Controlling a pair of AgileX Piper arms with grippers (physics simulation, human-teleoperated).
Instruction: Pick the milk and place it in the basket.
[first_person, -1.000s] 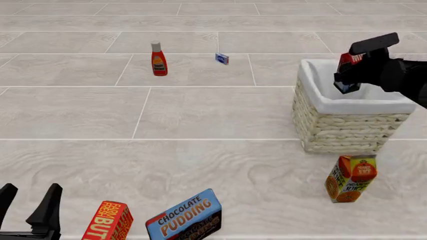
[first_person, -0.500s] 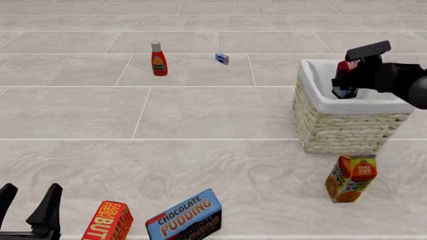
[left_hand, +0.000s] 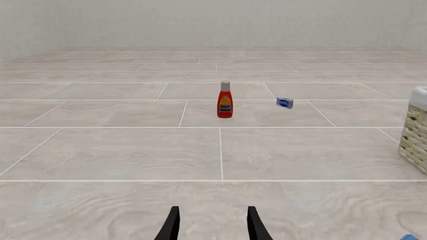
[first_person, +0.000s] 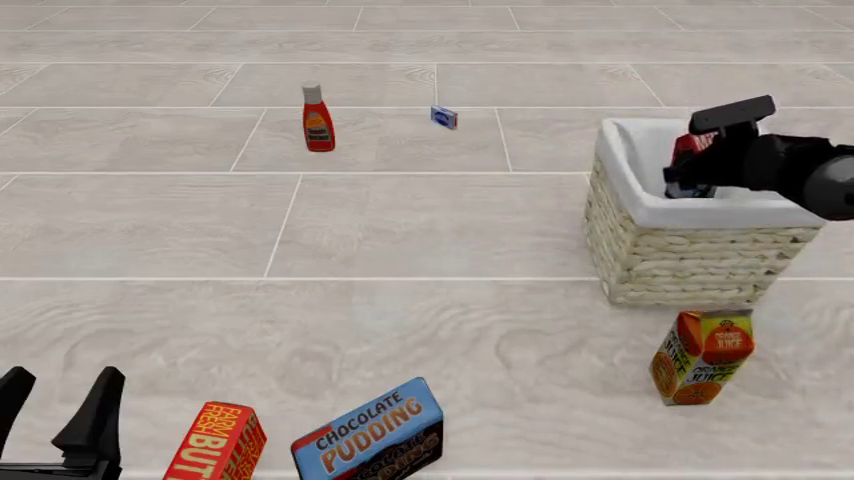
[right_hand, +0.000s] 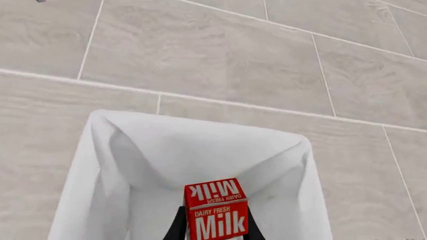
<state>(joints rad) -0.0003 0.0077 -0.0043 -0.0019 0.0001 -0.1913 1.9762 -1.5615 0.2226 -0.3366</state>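
Observation:
The milk (first_person: 694, 160), a small carton with a red top, is held in my right gripper (first_person: 697, 165) and sits low inside the basket (first_person: 694, 250), a pale wicker one with a white liner, at the right. In the right wrist view the milk (right_hand: 217, 210) is clamped between my two black fingers above the white liner (right_hand: 120, 170). My left gripper (first_person: 60, 415) is open and empty at the near left edge; its fingers (left_hand: 172, 225) show spread apart in the left wrist view.
A red ketchup bottle (first_person: 316, 118) and a small blue packet (first_person: 445, 117) stand at the back. An orange juice carton (first_person: 702, 357) stands in front of the basket. A butter box (first_person: 216, 443) and a chocolate pudding box (first_person: 371, 435) lie near my left gripper.
My right gripper has lowered the milk from above the basket's rim down into the basket. The left arm has not moved.

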